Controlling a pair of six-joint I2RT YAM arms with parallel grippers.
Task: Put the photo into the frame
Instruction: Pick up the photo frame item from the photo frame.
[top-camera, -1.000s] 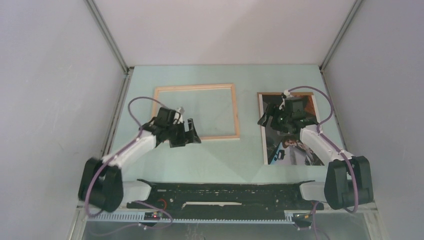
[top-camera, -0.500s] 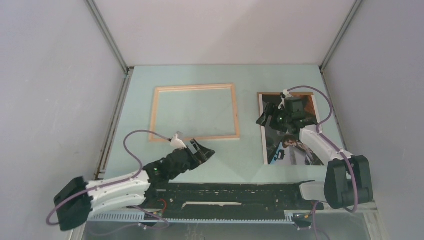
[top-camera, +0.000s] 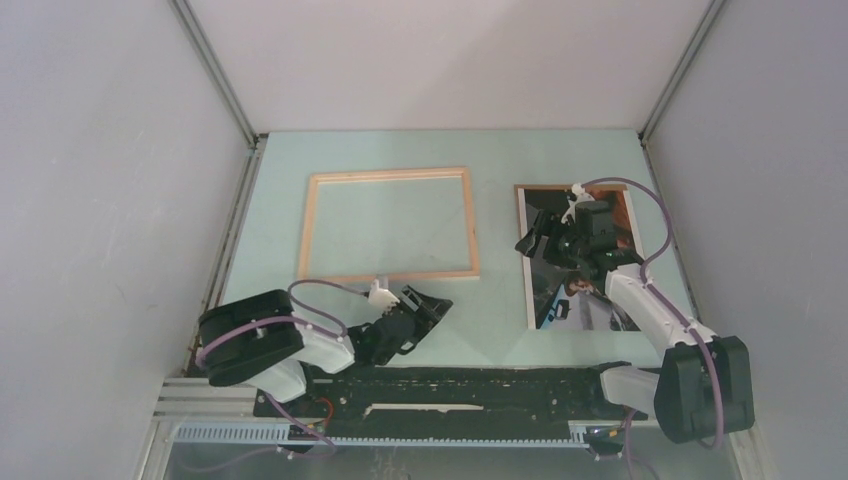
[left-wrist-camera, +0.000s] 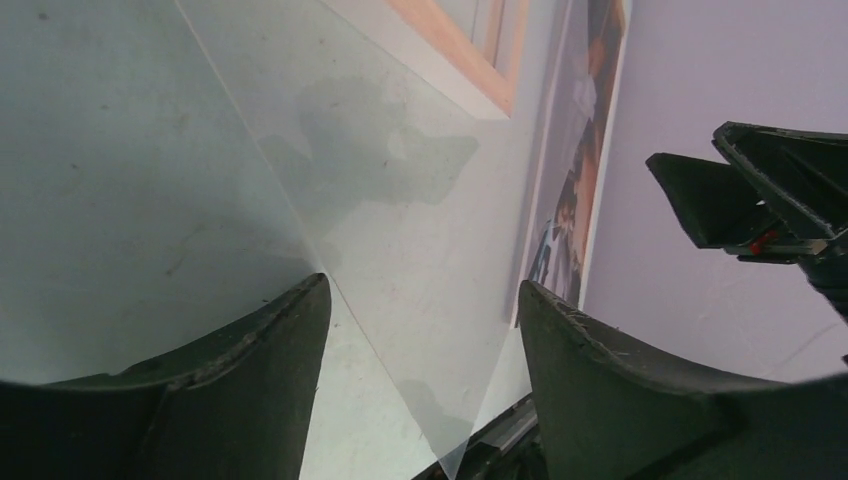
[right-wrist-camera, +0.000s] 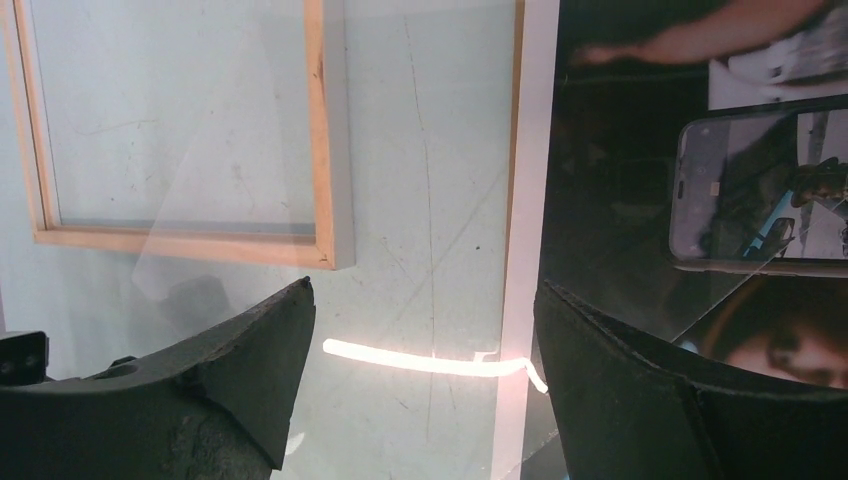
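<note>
The frame (top-camera: 389, 272), pale wood, lies flat at the middle left of the table; its corner shows in the right wrist view (right-wrist-camera: 325, 150) and the left wrist view (left-wrist-camera: 455, 45). The photo (top-camera: 590, 305), dark and glossy, lies flat to the frame's right, image up, and shows in the right wrist view (right-wrist-camera: 640, 170) and the left wrist view (left-wrist-camera: 580, 180). My right gripper (top-camera: 530, 232) is open and empty over the photo's left edge (right-wrist-camera: 522, 300). My left gripper (top-camera: 436, 308) is open and empty, low near the table's front, below the frame.
Pale green table top (top-camera: 440, 320) between grey walls. A black rail (top-camera: 460, 385) runs along the near edge between the arm bases. A bright light reflection (right-wrist-camera: 420, 360) lies on the table between my right fingers.
My left gripper has moved right along the frame's lower edge and dropped slightly. My right gripper has shifted slightly over the photo's left edge.
</note>
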